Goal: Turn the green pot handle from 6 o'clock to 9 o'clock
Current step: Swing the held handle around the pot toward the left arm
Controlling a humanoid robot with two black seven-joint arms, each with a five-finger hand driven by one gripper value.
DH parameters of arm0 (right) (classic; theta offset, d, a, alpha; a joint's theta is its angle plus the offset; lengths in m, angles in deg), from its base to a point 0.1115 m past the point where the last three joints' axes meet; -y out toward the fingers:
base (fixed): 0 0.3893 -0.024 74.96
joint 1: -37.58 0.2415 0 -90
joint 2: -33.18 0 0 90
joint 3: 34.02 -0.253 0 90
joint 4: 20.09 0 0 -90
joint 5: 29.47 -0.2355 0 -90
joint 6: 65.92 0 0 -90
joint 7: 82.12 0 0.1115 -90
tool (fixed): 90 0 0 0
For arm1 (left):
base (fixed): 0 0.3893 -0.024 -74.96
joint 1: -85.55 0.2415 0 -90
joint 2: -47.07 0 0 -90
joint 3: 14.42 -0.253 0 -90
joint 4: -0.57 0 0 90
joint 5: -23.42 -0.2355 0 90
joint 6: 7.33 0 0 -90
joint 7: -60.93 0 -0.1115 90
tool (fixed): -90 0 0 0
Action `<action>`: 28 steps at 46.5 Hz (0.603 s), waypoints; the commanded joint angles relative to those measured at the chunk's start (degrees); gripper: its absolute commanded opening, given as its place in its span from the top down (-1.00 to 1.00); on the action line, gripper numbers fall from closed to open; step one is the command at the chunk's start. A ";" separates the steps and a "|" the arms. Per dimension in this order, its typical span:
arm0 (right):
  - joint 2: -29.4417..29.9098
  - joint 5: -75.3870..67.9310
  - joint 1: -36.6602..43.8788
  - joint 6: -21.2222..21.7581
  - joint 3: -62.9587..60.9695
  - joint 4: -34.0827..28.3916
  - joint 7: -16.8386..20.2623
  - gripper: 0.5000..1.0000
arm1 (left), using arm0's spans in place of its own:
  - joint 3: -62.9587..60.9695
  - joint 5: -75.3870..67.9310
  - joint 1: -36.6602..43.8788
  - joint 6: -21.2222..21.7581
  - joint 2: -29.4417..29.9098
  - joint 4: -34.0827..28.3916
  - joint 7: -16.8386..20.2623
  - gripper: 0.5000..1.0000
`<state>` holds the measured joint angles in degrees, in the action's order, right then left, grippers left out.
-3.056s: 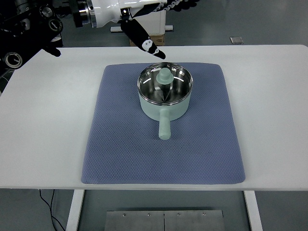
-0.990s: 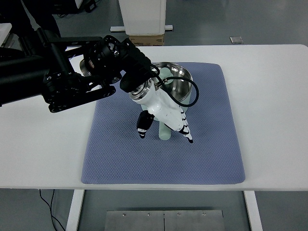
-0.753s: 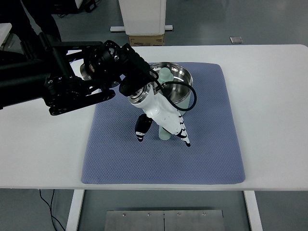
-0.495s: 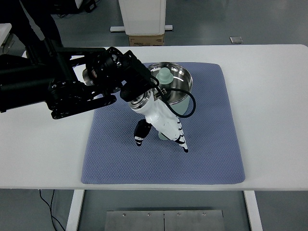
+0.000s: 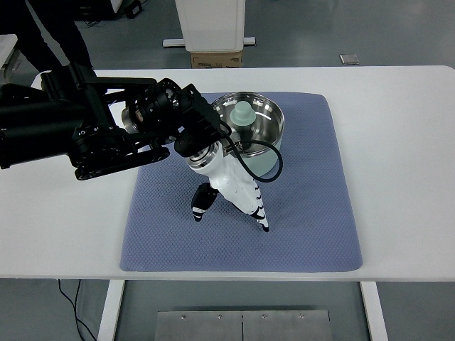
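The pale green pot [image 5: 248, 135] with a shiny steel inside stands on the far middle of the blue-grey mat [image 5: 313, 213]. A green knob [image 5: 243, 112] shows over its opening. My left arm [image 5: 85, 128] reaches in from the left. Its white left hand [image 5: 229, 219] lies over the spot just in front of the pot, covering the handle. The thumb [image 5: 200, 204] points to the near left and the fingers [image 5: 257, 213] stretch to the near right, spread, with mat showing between them. I cannot see the handle or whether it is touched. The right arm is out of view.
The mat lies on a white table [image 5: 405, 156] with bare surface on both sides. A cardboard box [image 5: 217, 59] and a white stand sit on the floor beyond the far edge.
The left arm came down over the pot. Over the last second its hand slid nearer and a little left, and the handle that showed between thumb and fingers is now covered.
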<state>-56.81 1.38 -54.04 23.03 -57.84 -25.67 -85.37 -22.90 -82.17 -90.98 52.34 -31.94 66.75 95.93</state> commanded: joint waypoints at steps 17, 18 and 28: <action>0.00 0.00 0.03 0.00 0.00 0.04 0.00 -1.00 | -1.10 -0.05 -1.19 -0.08 1.31 0.09 0.00 -1.00; 0.00 0.00 -0.05 0.00 0.00 -0.13 0.00 -1.00 | -1.18 -0.05 -1.27 -0.08 1.40 0.09 0.00 -1.00; 0.00 0.00 0.03 0.00 0.00 0.04 0.00 -1.00 | -1.62 -0.05 -1.45 -0.08 2.80 0.18 0.00 -1.00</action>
<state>-56.82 1.38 -54.03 23.03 -57.84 -25.69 -85.37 -24.40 -82.19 -92.32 52.26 -29.61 66.94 95.93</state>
